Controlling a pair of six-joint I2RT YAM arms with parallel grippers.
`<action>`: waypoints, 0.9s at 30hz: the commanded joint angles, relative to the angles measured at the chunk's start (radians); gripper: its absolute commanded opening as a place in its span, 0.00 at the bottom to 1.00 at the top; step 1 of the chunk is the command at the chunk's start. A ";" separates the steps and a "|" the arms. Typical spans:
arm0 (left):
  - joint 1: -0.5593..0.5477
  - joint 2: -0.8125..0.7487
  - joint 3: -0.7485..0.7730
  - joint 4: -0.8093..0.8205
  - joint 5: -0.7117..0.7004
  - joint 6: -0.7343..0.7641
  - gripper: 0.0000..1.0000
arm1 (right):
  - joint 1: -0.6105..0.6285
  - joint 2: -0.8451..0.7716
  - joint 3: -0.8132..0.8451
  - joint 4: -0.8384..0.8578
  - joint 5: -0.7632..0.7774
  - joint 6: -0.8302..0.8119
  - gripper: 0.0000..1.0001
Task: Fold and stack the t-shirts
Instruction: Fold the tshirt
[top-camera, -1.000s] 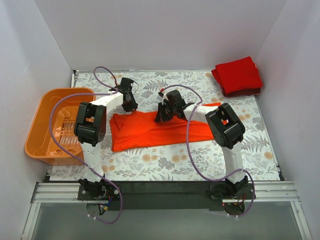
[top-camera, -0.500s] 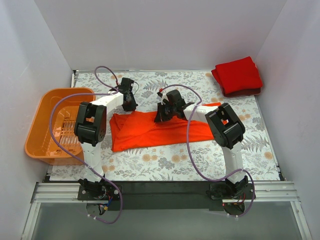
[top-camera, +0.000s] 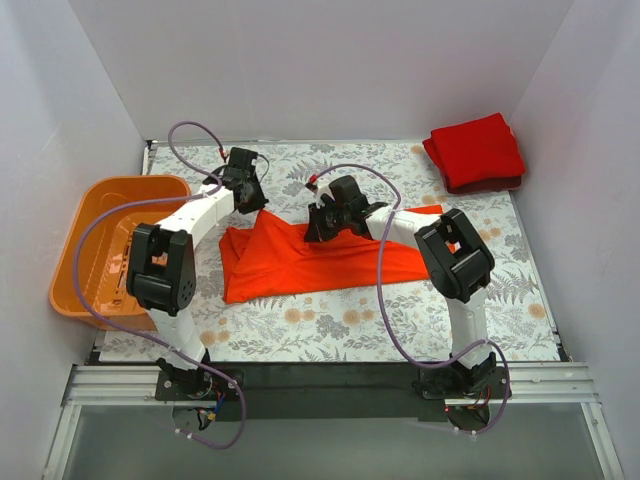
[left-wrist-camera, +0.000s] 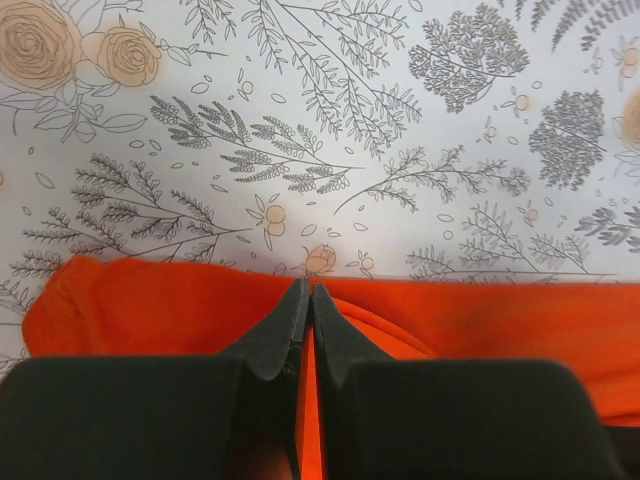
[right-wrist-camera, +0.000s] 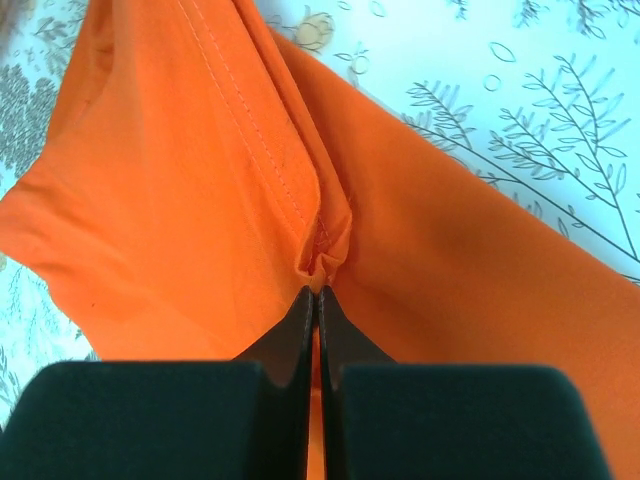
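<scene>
The left end effector (left-wrist-camera: 305, 290) has its two fingers pressed together on the far edge of the orange-red t-shirt (left-wrist-camera: 150, 305), and a thin strip of the cloth shows between them. The right end effector (right-wrist-camera: 312, 292) is also closed, and it pinches a small pucker of the same shirt at the end of a stitched seam (right-wrist-camera: 250, 110). Below both end effectors the shirt lies spread on the table (top-camera: 330, 320), wider than it is deep. Seen from above, the cloth runs up in a point to the left end effector. Just beyond the left fingertips the flower print of the table shows. To the left of the left end effector, well apart, stands the orange basket (top-camera: 130, 183). Far to the right of the right end effector, at the far corner of the table, the deeper red t-shirt (top-camera: 476, 150) lies folded.
</scene>
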 joint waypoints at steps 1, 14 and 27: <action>0.004 -0.096 -0.050 0.009 -0.023 0.011 0.00 | 0.015 -0.070 0.036 -0.022 -0.016 -0.075 0.01; 0.004 -0.176 -0.171 0.018 0.005 -0.012 0.00 | 0.037 -0.145 -0.013 -0.055 -0.006 -0.200 0.01; 0.004 -0.282 -0.283 0.009 0.021 -0.023 0.00 | 0.057 -0.125 -0.045 -0.117 -0.130 -0.305 0.01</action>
